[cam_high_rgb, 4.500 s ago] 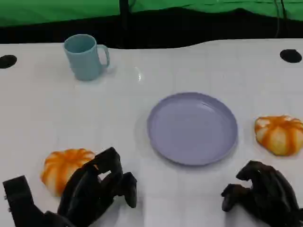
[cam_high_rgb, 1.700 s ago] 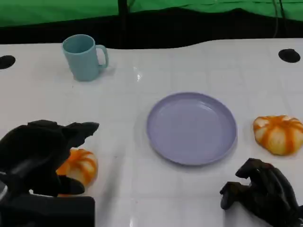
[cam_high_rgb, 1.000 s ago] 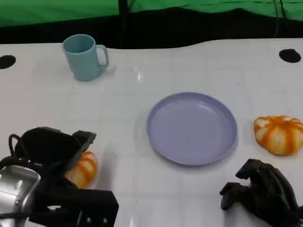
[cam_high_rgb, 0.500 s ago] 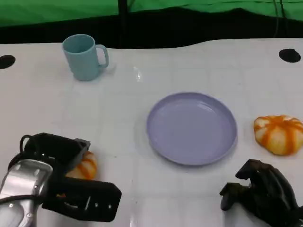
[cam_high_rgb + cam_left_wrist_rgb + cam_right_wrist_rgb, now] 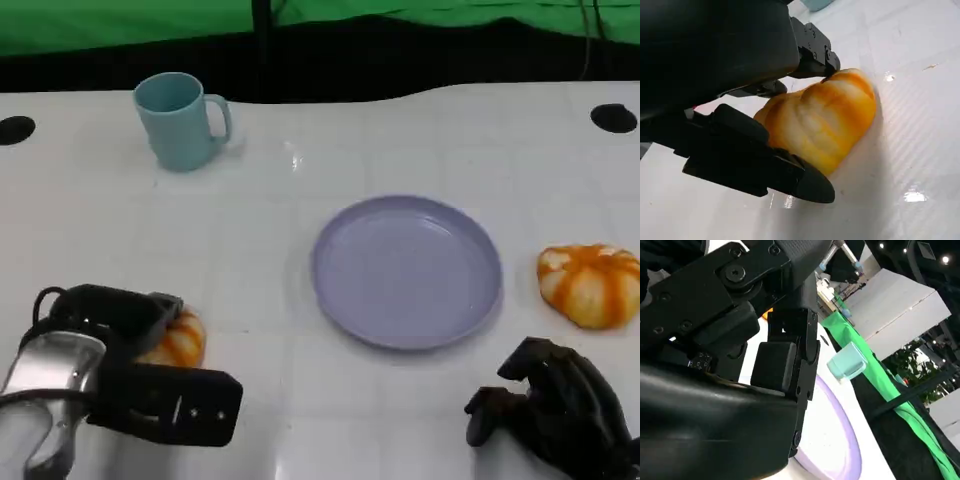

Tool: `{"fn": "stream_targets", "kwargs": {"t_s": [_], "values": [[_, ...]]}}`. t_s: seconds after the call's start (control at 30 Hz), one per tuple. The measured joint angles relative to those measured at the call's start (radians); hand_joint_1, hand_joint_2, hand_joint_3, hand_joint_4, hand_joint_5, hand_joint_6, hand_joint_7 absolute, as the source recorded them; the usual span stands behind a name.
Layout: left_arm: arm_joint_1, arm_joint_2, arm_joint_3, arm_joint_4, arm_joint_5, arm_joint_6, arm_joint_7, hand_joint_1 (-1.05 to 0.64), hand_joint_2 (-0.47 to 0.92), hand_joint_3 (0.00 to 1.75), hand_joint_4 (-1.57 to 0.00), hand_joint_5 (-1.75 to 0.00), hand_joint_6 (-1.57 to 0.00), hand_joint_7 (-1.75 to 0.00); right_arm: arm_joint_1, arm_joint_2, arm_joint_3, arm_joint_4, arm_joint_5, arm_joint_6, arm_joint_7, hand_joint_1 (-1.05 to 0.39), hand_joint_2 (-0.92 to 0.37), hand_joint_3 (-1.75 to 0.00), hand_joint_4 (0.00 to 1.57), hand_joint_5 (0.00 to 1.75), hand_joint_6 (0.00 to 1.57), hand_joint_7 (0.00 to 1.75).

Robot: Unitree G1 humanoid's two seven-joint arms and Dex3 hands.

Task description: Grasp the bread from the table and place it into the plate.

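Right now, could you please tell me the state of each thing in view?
Left robot hand: fingers open around the left bread.
Left bread: not yet gripped, on the table.
Right robot hand: curled, holding nothing.
Right bread: untouched on the table.
Plate: empty.
Mug: upright.

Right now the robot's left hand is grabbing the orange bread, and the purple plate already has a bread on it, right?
Not quite. The left hand is on the orange bread, fingers on both sides in the left wrist view, but the purple plate has nothing on it, as the head view shows. The other bread sits on the table beside the plate.
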Motion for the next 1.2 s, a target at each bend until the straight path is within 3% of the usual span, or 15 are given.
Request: {"fn": "stream_targets", "kwargs": {"t_s": [0.07,0.1,0.13,0.17,0.2,0.23,0.3,0.33,0.57,1.0,1.03,1.07,1.13,1.2], "values": [[-0.009,0.000,-0.002,0.016,-0.019,-0.004,0.008,-0.69,0.83,0.00,-0.42,-0.03,-0.22,-0.01,0.000,0.000,0.000,0.000,0.000,0.000,0.000,-1.03,-0.72,0.00,1.57,0.72,1.57,0.33],[-0.012,0.000,-0.004,0.021,-0.024,-0.004,0.011,-0.56,0.87,0.02,-0.59,-0.43,-0.39,-0.03,0.000,0.000,0.000,0.000,0.000,0.000,0.000,-1.03,-0.71,0.00,1.57,0.72,1.57,0.33],[-0.019,0.000,-0.006,0.043,-0.038,-0.021,0.030,-0.49,0.90,0.03,-0.55,-0.85,-0.50,-0.03,0.000,0.000,0.000,0.000,0.000,0.000,0.000,-1.03,-0.71,0.00,1.57,0.72,1.57,0.33],[-0.026,-0.001,-0.005,0.074,-0.055,-0.044,0.060,-0.46,0.91,0.04,-0.51,-1.09,-0.55,-0.02,0.000,0.000,0.001,0.000,0.000,-0.001,0.000,-1.03,-0.71,0.00,1.57,0.72,1.57,0.33],[-0.034,-0.001,-0.003,0.108,-0.076,-0.073,0.098,-0.41,0.92,0.20,-0.55,-1.21,-0.73,-0.06,0.000,0.000,0.000,-0.001,0.001,-0.001,0.000,-1.03,-0.71,0.00,1.57,0.72,1.57,0.34],[-0.042,0.000,0.000,0.139,-0.093,-0.099,0.133,-0.40,0.92,0.25,-0.56,-1.25,-0.79,-0.07,0.000,0.000,0.000,-0.001,0.001,-0.001,0.000,-1.03,-0.71,0.00,1.57,0.72,1.57,0.35],[-0.062,-0.002,0.000,0.190,-0.118,-0.134,0.187,-0.34,0.92,0.39,-0.54,-1.57,-0.99,-0.08,0.000,0.000,0.000,-0.001,0.001,-0.001,0.000,-1.02,-0.71,0.00,1.57,0.71,1.57,0.34],[-0.072,-0.004,-0.002,0.217,-0.127,-0.148,0.215,-0.33,0.92,0.42,-0.52,-1.64,-1.02,-0.08,0.000,0.000,0.001,-0.001,0.001,-0.001,0.001,-1.01,-0.71,0.00,1.57,0.71,1.57,0.33],[-0.113,-0.013,-0.027,0.317,-0.156,-0.186,0.306,-0.33,0.92,0.45,-0.50,-1.72,-1.05,-0.06,0.000,0.000,-0.001,0.002,0.002,-0.001,0.001,-1.01,-0.72,0.00,1.57,0.70,1.57,0.32],[-0.129,-0.012,-0.051,0.337,-0.183,-0.188,0.318,-0.33,0.92,0.45,-0.49,-1.73,-1.06,-0.05,0.000,0.000,-0.002,0.003,0.002,-0.001,0.002,-1.01,-0.72,0.00,1.57,0.70,1.57,0.32],[-0.129,-0.012,-0.051,0.338,-0.183,-0.188,0.318,-0.33,0.75,0.74,-0.58,-1.74,-0.92,-0.62,0.000,0.000,-0.002,0.003,0.002,-0.001,0.002,-1.02,-0.71,0.00,1.57,0.70,1.57,0.32],[-0.136,-0.016,-0.050,0.368,-0.187,-0.204,0.367,-0.33,0.66,0.89,-0.61,-1.74,-0.74,-1.04,0.000,0.000,-0.002,0.003,0.002,-0.001,0.002,-1.02,-0.71,0.00,1.57,0.70,1.57,0.32],[-0.144,-0.038,-0.045,0.479,-0.195,-0.261,0.540,-0.33,0.58,1.01,-0.63,-1.75,-0.59,-1.39,0.000,0.001,-0.001,0.004,0.002,-0.002,0.002,-1.02,-0.71,0.00,1.57,0.70,1.57,0.32],[-0.152,-0.057,-0.045,0.573,-0.197,-0.307,0.666,-0.33,0.57,1.03,-0.64,-1.75,-0.56,-1.47,-0.001,0.001,-0.001,0.005,0.001,-0.004,0.002,-1.02,-0.71,0.00,1.57,0.71,1.57,0.32]]}}
